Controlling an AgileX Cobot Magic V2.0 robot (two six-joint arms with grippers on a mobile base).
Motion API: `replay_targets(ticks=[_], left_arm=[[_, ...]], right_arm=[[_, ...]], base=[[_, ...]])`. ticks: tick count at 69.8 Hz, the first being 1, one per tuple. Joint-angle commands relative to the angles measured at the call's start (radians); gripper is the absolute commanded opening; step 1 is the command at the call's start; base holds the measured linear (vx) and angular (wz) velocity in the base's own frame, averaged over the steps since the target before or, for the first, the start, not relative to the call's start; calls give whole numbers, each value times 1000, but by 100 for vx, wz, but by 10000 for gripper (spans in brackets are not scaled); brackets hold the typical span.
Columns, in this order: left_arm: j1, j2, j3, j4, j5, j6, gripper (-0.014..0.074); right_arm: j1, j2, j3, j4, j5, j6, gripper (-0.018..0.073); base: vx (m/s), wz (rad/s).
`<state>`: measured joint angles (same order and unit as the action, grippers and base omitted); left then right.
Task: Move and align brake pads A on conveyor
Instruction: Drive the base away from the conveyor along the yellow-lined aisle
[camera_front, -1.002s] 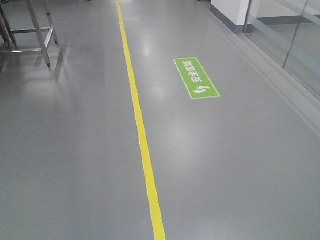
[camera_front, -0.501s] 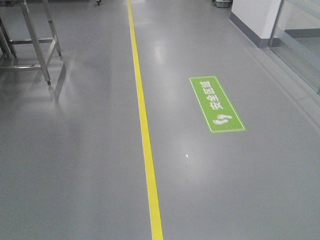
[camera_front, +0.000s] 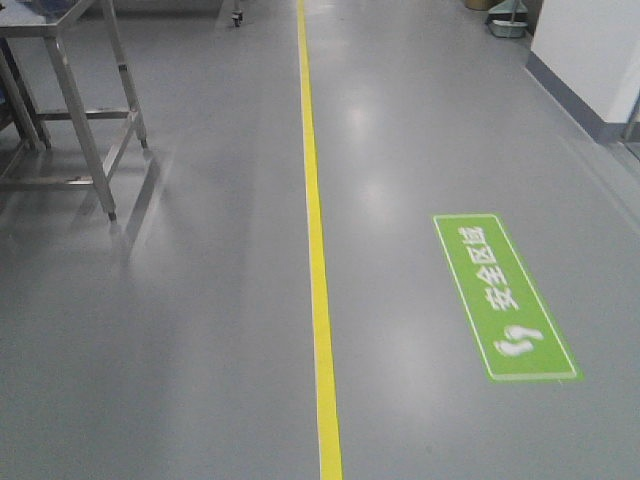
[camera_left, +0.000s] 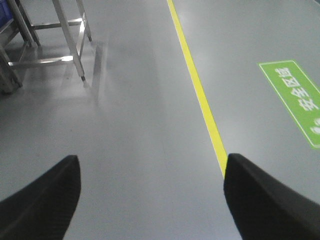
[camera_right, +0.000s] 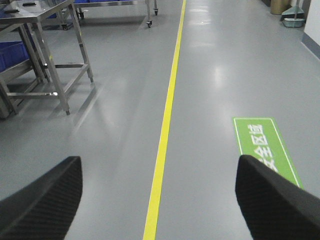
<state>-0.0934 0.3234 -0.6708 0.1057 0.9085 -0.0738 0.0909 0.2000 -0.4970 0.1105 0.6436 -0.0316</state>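
The brake pads A and the conveyor are out of view in every frame. My left gripper (camera_left: 150, 172) is open, its two black fingers wide apart over bare grey floor with nothing between them. My right gripper (camera_right: 157, 175) is open too, holding nothing, and the yellow floor line (camera_right: 162, 145) runs through the gap between its fingers. Neither gripper shows in the front view.
A yellow line (camera_front: 318, 250) runs along the grey floor. A green floor sign (camera_front: 503, 295) lies to its right. A steel table frame (camera_front: 85, 120) stands at the left, with blue bins (camera_right: 12, 52) under it. A white wall (camera_front: 590, 50) is at the far right.
The view has moved forward along the line: the green sign slid down and to the right, and more of the steel table frame came into view at the upper left.
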Motion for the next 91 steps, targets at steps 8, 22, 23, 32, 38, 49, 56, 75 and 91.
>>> replay_targets(ticks=[8,22,23,32,38,49,56,75,91], left_arm=[[-2,11,-24,0,-70,2,548],[-2,11,-24,0,-70,2,548],[-2,11,-24,0,-70,2,548],[-2,11,-24,0,-70,2,548],[-2,11,-24,0,-70,2,548],[-2,11,-24,0,-69,2,548],[-2,11,-24,0,-69,2,548],[-2,11,-24,1,-70,2,548],[-2,11,-24,1,-69,2,548]], right_arm=[[-4,17,-26,0,-73,0,589],[-3,17,-26,-1,-71,0,589],[-3,17,-26,-1,-72,0,589],[-3,17,-26,0,-72,0,589],[-3,17,-26,0,-72,0,589],[-3,17,-26,0,-72,0,589],[-3,17,-26,0,-72,0,589],[-3,17,-26,0,-73,0,589],[-3,17,-26,0,-72,0,589]], base=[[88,13],[88,10],[90,6],[90,5],[91,3],[91,-1],[91,-5],[90,-4],[86,-2]])
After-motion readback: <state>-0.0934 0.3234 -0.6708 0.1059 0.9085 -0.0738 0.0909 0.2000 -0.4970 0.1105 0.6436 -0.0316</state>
